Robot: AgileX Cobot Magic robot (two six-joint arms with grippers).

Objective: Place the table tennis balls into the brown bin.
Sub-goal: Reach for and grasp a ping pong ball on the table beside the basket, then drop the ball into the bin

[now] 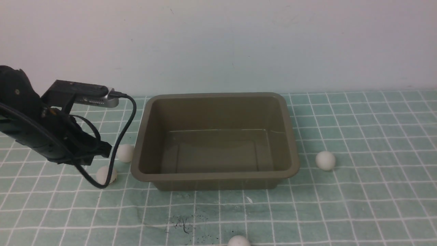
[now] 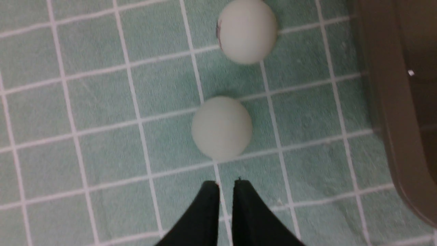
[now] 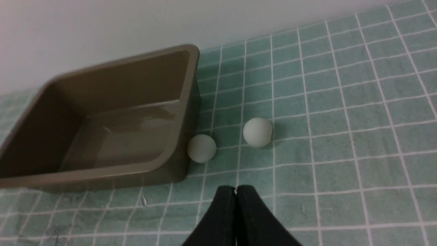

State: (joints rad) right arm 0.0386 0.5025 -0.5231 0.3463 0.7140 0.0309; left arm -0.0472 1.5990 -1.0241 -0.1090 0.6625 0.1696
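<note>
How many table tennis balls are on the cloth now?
5. Left of the brown bin, ahead of the left fingers: marked ball, plain ball; third ball beside the bin's right wall; fourth ball further right; fifth ball at the front view's near edge. Bin empty.

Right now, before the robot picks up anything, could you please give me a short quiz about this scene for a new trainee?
1. True or false: the brown bin already holds a ball.
2. How many table tennis balls does the front view show on the checked cloth?
3. The left claw hangs nearest to: A) the two balls left of the bin; B) the ball right of the bin; C) the bin's inside.

Key: 1 false, the bin is empty. 2 four. 3 A.
</note>
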